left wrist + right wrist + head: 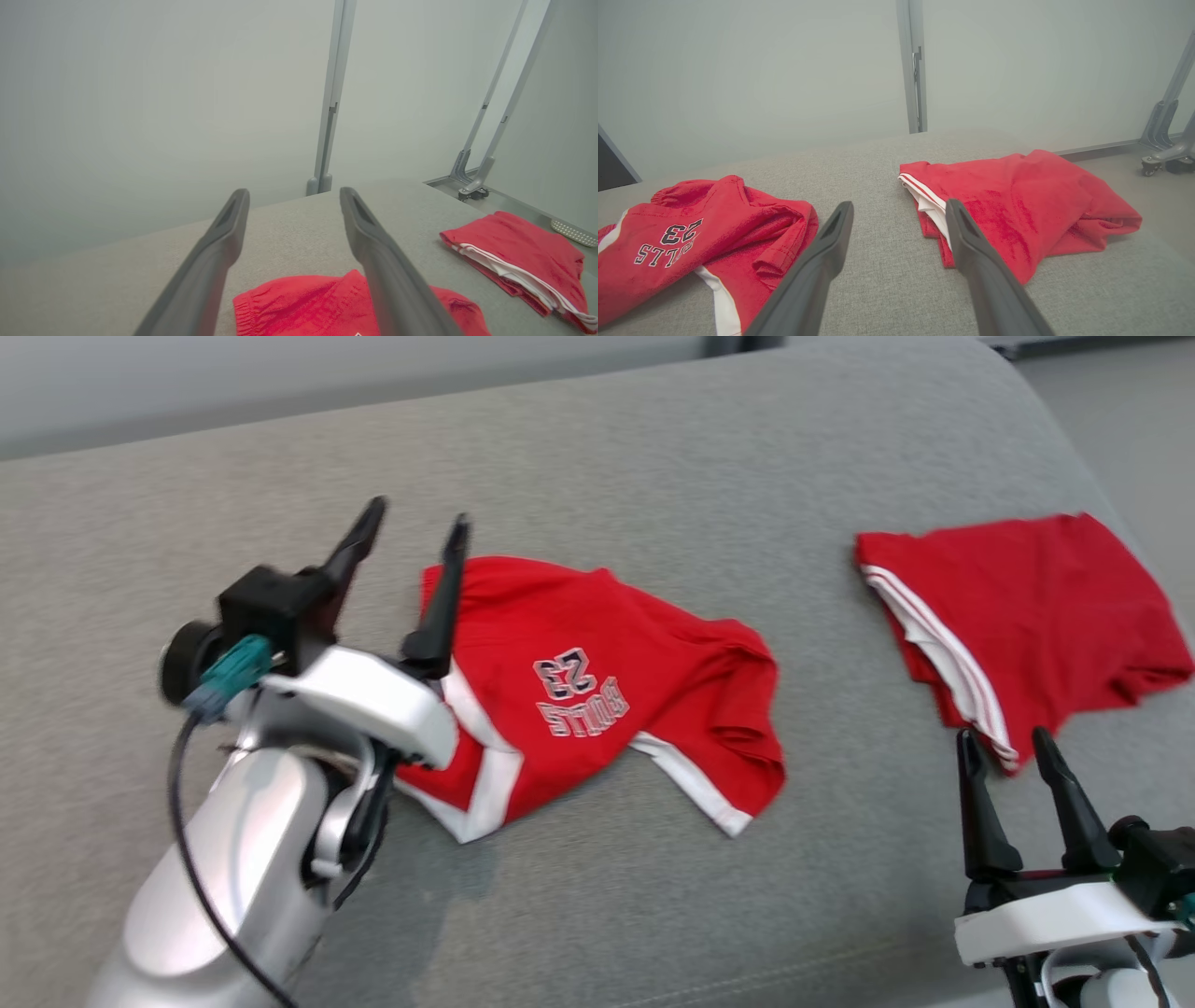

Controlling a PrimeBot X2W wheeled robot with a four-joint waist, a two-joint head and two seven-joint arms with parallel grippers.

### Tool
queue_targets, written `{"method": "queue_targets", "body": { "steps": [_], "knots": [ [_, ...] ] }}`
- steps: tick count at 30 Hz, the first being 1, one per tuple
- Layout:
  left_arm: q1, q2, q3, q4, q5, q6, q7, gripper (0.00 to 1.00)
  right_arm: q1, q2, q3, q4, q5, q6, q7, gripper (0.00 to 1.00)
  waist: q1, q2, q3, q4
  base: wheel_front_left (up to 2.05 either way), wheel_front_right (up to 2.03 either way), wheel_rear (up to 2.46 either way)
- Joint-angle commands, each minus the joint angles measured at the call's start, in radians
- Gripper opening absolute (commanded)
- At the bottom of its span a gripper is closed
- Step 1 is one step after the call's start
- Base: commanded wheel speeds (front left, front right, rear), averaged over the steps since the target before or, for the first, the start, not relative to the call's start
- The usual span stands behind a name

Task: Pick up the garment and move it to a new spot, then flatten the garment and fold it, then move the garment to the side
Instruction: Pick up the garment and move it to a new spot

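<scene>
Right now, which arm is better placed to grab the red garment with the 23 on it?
Probably the left. The left gripper is open right at the edge of the printed garment, while the right gripper, also open, sits by the other red garment, farther off.

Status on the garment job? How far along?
Done, apparently: one red garment lies folded at the right. In hand: nothing; the left pincer hangs open over an edge of the printed garment, and the right pincer is open too. Left: the printed garment looks rumpled, so likely flattening, folding and moving aside.
</scene>
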Motion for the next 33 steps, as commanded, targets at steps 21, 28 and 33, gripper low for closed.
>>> {"method": "queue_targets", "body": {
  "steps": [21,28,33],
  "knots": [
    [0.492,0.242,0.295,-0.184,-0.103,0.042,-0.168,1.00,0.110,-0.053,0.003,-0.071,-0.050,0.000,0.065,1.00,0.0000,0.0000,-0.186,0.313,0.00,0.00,0.00],
    [0.617,0.224,0.294,-0.194,-0.105,0.051,-0.191,1.00,0.172,-0.048,-0.008,-0.082,-0.071,0.000,0.073,1.00,0.0000,0.0000,-0.242,0.297,0.00,0.00,0.00],
    [0.668,0.201,0.275,-0.200,-0.089,0.053,-0.202,1.00,0.220,-0.032,-0.020,-0.108,-0.078,0.000,0.080,1.00,0.0000,0.0000,-0.264,0.288,0.00,0.00,0.00]
  ]
}}
